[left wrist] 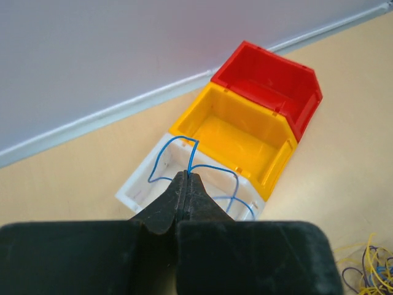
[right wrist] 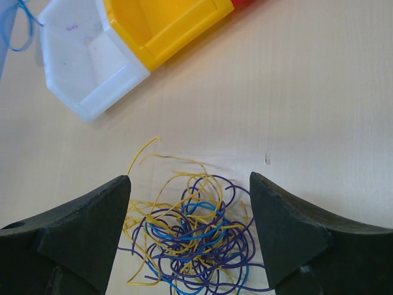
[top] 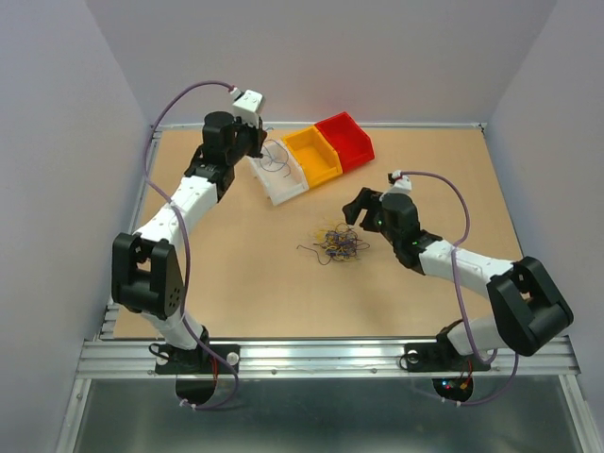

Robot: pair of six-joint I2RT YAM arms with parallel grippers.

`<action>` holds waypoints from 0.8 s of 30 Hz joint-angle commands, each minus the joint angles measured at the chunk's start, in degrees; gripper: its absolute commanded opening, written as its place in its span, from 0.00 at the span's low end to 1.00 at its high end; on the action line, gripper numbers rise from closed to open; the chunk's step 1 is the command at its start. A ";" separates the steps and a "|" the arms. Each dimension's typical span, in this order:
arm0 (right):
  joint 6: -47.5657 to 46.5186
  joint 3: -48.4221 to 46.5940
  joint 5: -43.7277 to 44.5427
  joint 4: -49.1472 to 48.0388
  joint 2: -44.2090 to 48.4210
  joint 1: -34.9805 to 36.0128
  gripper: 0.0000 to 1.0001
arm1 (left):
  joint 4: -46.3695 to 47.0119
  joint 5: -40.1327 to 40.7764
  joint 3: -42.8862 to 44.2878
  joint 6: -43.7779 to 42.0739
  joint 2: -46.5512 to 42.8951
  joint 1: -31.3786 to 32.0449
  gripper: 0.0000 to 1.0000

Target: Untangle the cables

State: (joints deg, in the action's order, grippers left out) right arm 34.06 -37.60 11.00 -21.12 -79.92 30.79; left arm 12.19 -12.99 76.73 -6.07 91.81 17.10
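Observation:
A tangle of thin blue, yellow and purple cables (top: 338, 243) lies mid-table; it also shows in the right wrist view (right wrist: 196, 236). My right gripper (top: 357, 208) is open, its fingers well above the table and short of the tangle (right wrist: 190, 184). My left gripper (top: 260, 142) is shut on a blue cable (left wrist: 190, 153), holding it over the white bin (top: 280, 170). The cable's loops hang in the air above the white bin (left wrist: 138, 193). The blue cable also shows at the top left of the right wrist view (right wrist: 18, 27).
A yellow bin (top: 313, 155) and a red bin (top: 345, 140) stand in a row right of the white bin, near the back wall. All three bins show in the left wrist view: yellow (left wrist: 242, 138), red (left wrist: 270, 83).

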 commanded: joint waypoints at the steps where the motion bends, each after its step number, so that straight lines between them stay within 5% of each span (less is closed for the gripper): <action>1: -0.67 1.39 1.39 -1.64 2.05 0.06 0.84 | 7.77 -4.41 -2.20 1.67 2.22 -0.58 0.00; 14: -1.37 2.01 0.77 -1.64 4.77 0.06 0.84 | 4.95 -0.38 0.44 -2.37 11.81 -0.67 0.03; 16: -1.37 2.10 0.51 -1.64 4.95 0.06 0.84 | 5.04 0.69 0.00 -2.81 11.11 -0.58 0.16; 17: -1.46 2.01 0.33 -1.64 4.69 0.06 0.84 | 5.22 0.95 -0.26 -3.07 10.07 -0.58 0.34; 20: -2.24 1.40 -1.86 -1.64 4.34 0.15 0.83 | 7.06 -0.62 -2.98 -3.77 7.08 -0.49 0.63; 24: -3.04 1.13 -4.59 -1.99 4.51 0.15 0.80 | 7.41 -0.98 -5.62 -5.44 2.87 0.91 0.75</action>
State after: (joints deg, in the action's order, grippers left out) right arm 32.53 -36.75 8.80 -21.04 -76.49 30.79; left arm 15.66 -13.52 72.47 -8.99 102.87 16.60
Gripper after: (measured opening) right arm 0.808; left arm 0.734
